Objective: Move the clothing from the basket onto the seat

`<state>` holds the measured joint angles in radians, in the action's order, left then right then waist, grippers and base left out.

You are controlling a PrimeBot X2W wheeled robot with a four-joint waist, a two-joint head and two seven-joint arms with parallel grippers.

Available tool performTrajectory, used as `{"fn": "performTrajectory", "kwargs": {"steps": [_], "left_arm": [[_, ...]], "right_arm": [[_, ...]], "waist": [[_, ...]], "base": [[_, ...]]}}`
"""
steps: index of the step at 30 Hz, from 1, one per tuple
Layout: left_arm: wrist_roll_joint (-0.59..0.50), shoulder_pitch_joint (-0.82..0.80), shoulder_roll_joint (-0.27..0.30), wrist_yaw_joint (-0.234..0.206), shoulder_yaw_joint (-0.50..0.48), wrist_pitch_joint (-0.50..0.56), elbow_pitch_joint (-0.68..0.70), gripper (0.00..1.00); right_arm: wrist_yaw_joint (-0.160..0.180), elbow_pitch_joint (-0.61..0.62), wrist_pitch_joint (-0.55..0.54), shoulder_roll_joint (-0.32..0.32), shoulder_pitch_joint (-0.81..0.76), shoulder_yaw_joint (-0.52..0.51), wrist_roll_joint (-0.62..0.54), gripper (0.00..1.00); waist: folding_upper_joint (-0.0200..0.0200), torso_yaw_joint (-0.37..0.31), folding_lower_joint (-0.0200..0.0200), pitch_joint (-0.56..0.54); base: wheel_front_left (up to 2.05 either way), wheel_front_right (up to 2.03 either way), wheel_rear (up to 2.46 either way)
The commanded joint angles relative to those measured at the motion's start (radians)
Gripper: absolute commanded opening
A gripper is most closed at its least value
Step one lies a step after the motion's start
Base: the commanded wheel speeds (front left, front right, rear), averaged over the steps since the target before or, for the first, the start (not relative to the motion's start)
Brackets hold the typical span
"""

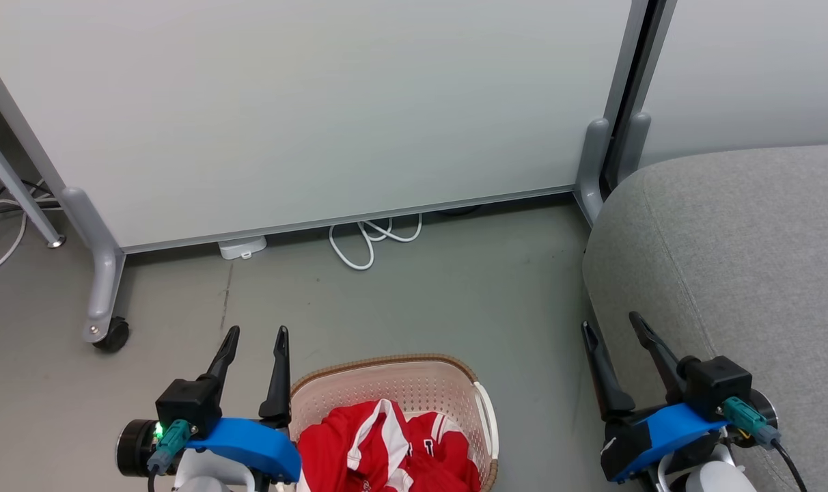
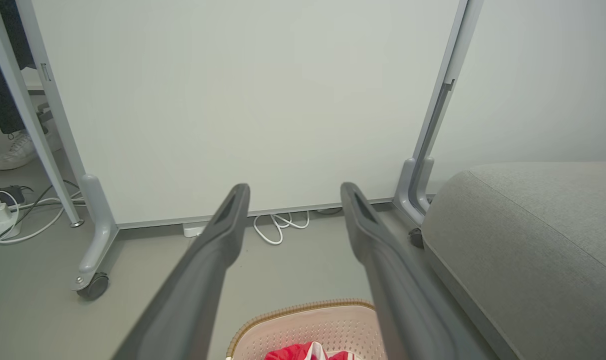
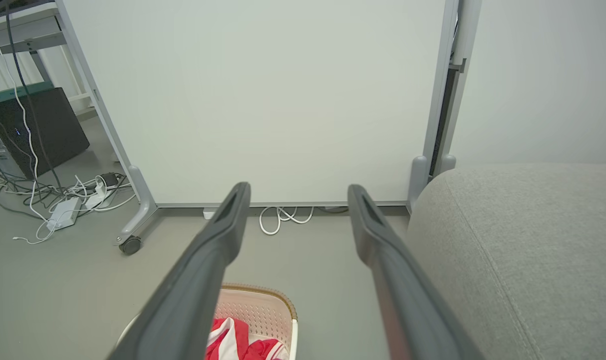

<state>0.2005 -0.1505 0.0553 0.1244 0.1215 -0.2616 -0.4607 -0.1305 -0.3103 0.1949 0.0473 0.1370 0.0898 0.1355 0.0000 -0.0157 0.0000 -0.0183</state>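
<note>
Red clothing (image 1: 387, 447) with white stripes lies bunched in the cream basket (image 1: 400, 383), which stands on the floor at the bottom middle of the head view. The basket's brown rim (image 2: 303, 307) and a bit of the red fabric (image 2: 308, 352) show low in the left wrist view, and the clothing (image 3: 233, 340) also shows in the right wrist view. The grey seat (image 1: 742, 273) fills the right side. My left gripper (image 1: 255, 333) hangs open just left of the basket, holding nothing. My right gripper (image 1: 611, 321) is open and empty at the seat's front edge.
A white partition panel (image 1: 305, 109) on grey wheeled feet (image 1: 110, 335) stands behind the basket. White cable loops (image 1: 373, 239) lie at its base. More cables, a power strip (image 3: 63, 212) and a dark box (image 3: 38, 130) lie to the left. A person's shoe (image 2: 13, 150) shows behind the panel.
</note>
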Motion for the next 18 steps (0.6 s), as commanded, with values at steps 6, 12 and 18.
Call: {"fn": "performTrajectory", "kwargs": {"steps": [6, 12, 18], "left_arm": [[-0.005, -0.002, -0.002, 0.006, -0.005, -0.005, -0.004, 1.0], [-0.007, -0.005, -0.002, 0.007, -0.002, -0.005, -0.005, 1.0], [-0.001, -0.022, 0.003, 0.008, 0.012, -0.005, -0.029, 1.0]], "right_arm": [[0.0, 0.005, 0.005, 0.005, 0.001, -0.004, 0.001, 1.0], [0.0, 0.008, 0.007, 0.005, -0.002, -0.002, 0.005, 1.0], [0.0, 0.019, 0.006, 0.005, 0.015, 0.012, 0.016, 1.0]], "waist": [[0.0, -0.004, 0.0, 0.002], [0.0, -0.003, 0.0, 0.007], [0.0, -0.015, 0.0, 0.041]], "base": [[0.0, 0.0, 0.0], [0.0, 0.0, 0.0], [0.0, 0.0, 0.0]]}}
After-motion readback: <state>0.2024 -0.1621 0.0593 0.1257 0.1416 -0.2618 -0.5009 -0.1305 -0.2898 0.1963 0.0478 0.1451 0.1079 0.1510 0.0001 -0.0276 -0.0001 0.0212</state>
